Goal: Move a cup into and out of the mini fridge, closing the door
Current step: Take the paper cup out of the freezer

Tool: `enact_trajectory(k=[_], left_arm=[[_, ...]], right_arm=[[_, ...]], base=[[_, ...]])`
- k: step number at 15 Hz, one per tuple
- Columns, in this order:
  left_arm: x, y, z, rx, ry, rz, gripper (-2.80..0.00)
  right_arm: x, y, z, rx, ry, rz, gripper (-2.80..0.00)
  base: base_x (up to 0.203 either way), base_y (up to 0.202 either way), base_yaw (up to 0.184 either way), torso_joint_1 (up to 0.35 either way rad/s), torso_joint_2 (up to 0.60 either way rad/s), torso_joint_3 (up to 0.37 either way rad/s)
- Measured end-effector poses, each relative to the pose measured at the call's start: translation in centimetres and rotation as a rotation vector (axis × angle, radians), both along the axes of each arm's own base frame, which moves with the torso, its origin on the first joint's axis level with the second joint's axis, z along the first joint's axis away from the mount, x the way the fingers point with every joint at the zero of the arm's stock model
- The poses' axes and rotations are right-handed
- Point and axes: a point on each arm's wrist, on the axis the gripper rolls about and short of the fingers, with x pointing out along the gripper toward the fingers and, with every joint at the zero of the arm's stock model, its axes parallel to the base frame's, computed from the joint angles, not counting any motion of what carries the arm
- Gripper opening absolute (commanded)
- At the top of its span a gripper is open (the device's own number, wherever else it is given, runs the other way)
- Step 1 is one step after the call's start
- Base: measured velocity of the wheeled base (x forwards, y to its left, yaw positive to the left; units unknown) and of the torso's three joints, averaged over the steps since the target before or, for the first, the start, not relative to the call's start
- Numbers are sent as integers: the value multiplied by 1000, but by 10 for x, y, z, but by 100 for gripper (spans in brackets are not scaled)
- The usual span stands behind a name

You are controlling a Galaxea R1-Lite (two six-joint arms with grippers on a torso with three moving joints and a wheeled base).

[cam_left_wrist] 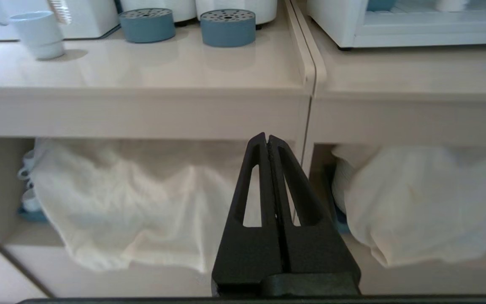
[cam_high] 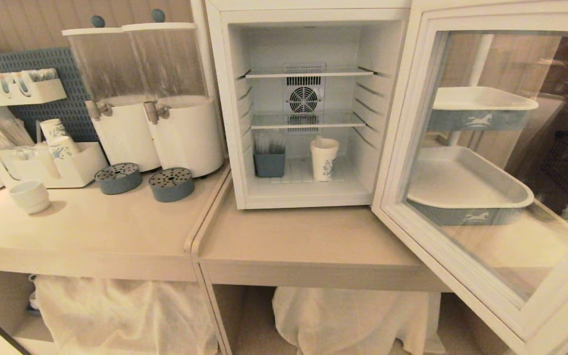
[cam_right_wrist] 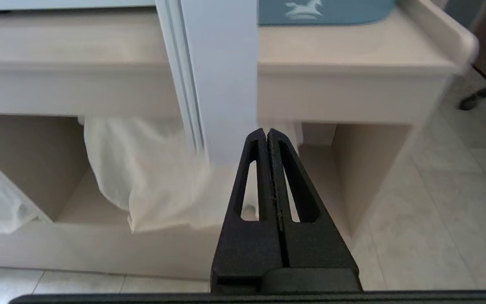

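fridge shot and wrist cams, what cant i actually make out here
- Cup: head view, its blue print is too small to read.
- Grey-blue holder beside it: contents too faint to identify.
- Door: cut off by the head view's right and bottom edges; handle not visible.
- Under-counter shelves: white cloths hide most of what is stored.
- Left gripper and right gripper: absent from the head view.
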Motion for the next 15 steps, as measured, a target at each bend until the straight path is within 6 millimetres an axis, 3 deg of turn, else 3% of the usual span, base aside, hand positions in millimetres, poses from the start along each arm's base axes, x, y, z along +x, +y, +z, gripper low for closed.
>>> enact_trajectory(k=[5, 15], left_arm=[[0, 0, 0, 6, -3, -3, -280], [0, 0, 1, 7, -6, -2, -280]], right_arm=[[0, 0, 0, 0, 2, 0, -280], [0, 0, 0, 0, 1, -1, -280]], base=[[-62, 17, -1, 2, 0, 3], [-23, 164, 2, 2, 0, 2]])
